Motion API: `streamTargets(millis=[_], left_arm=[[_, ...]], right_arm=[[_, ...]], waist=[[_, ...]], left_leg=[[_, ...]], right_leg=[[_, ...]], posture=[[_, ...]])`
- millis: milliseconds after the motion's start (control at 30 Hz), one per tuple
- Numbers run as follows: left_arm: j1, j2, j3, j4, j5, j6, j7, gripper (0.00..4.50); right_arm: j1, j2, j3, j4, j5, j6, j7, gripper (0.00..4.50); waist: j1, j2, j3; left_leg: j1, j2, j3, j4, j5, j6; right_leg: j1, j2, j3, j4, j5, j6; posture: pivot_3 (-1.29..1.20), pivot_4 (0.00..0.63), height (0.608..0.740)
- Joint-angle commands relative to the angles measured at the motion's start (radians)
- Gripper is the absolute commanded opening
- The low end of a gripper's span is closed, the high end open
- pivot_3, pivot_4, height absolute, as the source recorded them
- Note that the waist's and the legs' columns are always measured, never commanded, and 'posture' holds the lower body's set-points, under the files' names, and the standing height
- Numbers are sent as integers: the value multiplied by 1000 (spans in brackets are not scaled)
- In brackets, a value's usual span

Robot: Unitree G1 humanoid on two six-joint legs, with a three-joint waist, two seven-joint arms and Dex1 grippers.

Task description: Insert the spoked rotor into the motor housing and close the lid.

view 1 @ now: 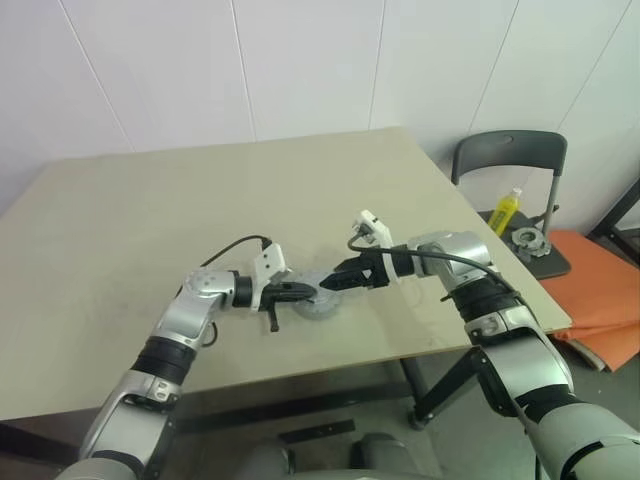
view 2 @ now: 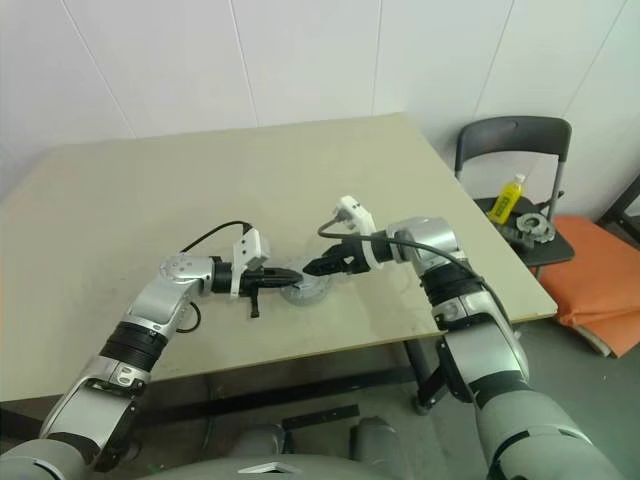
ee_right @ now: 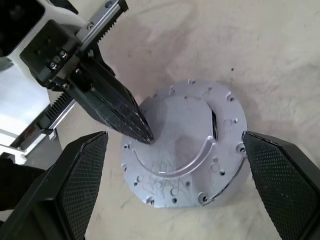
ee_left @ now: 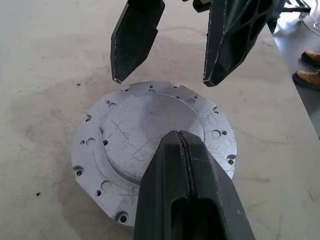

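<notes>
One round silver-grey lid (ee_left: 150, 150) lies flat on the beige surface (view 1: 150, 220) a little below the middle of the head views, close to the near edge; it has a raised centre and a rim dotted with small holes and notches. Two grippers meet over it. The left gripper (ee_left: 186, 150), reaching in from the lower left, has its fingers pressed shut with nothing between them, the tips over the raised centre; whether they touch it cannot be told. The right gripper (ee_right: 172, 150), coming from the right, has its fingers spread wide, raised above the lid near its rim, holding nothing. The surface bears faint dark scuffs around the lid and is otherwise bare, with wide room toward the far edge and both back corners; the right edge runs close past the right arm. Beyond it, at the upper right, one dark chair (view 1: 510, 160) stands by the white panelled wall (view 1: 300, 60), carrying one yellow bottle (view 1: 507, 210) and a small round metal part (view 1: 527, 239), beside an orange cushion (view 1: 600, 290).
</notes>
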Motion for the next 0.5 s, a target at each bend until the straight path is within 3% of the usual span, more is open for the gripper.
streamTargets(millis=[33,500], left_arm=[[25,16,-63,37,60,9,-9,0],[31,13,-64,35,61,0,-9,0]], right_arm=[[-2,-16,6,-65,26,45,-5,4487],[103,-85,108,-218,43,225,-49,4487]], waist=[[1,0,0],[2,-1,-2]], left_leg=[[0,0,0,0,0,0],[0,0,0,0,0,0]], right_leg=[[0,0,0,0,0,0],[0,0,0,0,0,0]], posture=[[0,0,740],[0,0,740]])
